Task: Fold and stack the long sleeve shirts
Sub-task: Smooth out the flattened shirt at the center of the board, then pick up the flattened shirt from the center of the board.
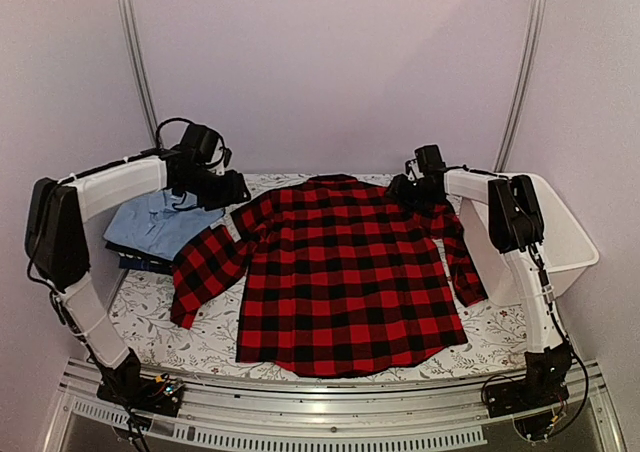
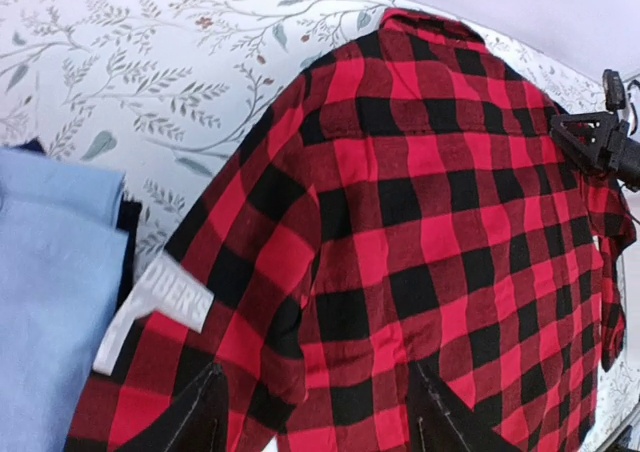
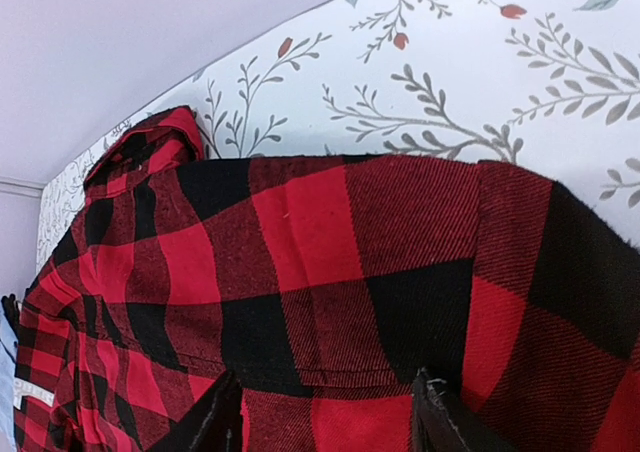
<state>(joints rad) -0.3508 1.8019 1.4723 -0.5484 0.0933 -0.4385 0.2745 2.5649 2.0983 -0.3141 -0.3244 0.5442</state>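
**Both hands open over the flannel's shoulders**

You have the red-and-black checked flannel shirt (image 1: 345, 272) spread flat in the middle of the worktop (image 1: 150, 317), with its collar toward 12 o'clock and its hem toward 6. One sleeve trails off toward 8 o'clock, and a lettered patch (image 2: 160, 302) shows on it.

Your left hand (image 1: 232, 189) sits over the shoulder at 10 o'clock. Its fingers (image 2: 205, 412) are spread apart above the cloth and clamp nothing.

Your right hand (image 1: 408, 187) is at the 2 o'clock shoulder, and its fingers (image 3: 445, 417) are likewise apart.

The light blue collared shirt (image 1: 150, 222) lies folded at 9 o'clock on top of the dark navy garment (image 1: 140, 263). The white basket (image 1: 565, 237) stands at 3 o'clock.
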